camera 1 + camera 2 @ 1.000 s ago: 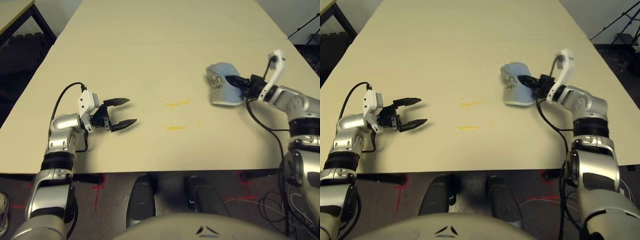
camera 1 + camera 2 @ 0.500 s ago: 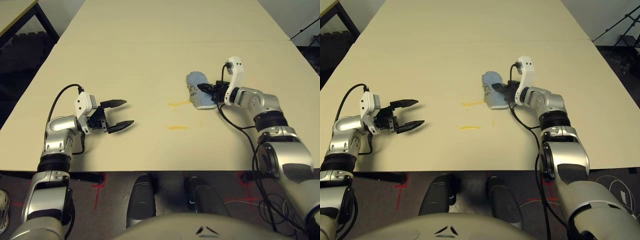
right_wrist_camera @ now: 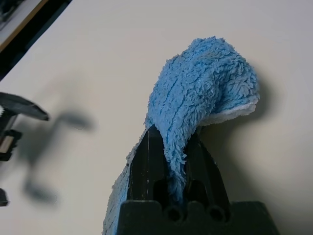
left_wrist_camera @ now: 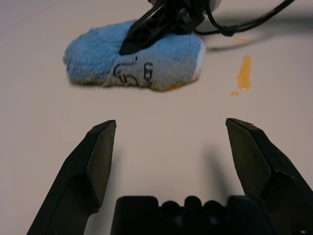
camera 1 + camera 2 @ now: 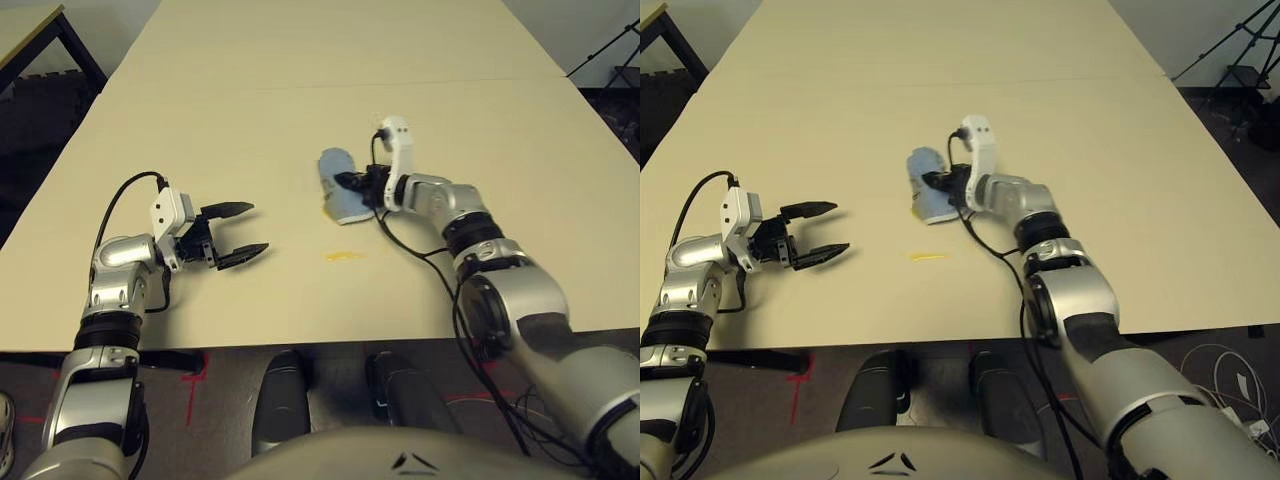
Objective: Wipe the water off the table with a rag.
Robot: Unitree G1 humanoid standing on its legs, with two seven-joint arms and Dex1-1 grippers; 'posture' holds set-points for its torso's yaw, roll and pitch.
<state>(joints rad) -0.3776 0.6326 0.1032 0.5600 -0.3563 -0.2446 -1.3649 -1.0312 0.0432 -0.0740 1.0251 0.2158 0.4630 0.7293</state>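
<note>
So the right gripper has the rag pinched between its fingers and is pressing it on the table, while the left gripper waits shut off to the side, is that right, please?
Not quite: the left gripper is open, its two fingers spread wide apart, as the left wrist view shows plainly. The rest holds: the right gripper has the rag pinched between its fingers, down on the table.

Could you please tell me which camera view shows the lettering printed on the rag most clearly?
The left wrist view: the rag lies side-on there, its dark lettering facing the camera. The eye views show it as a small blue patch; the right wrist view shows its pile pinched in the right gripper.
</note>
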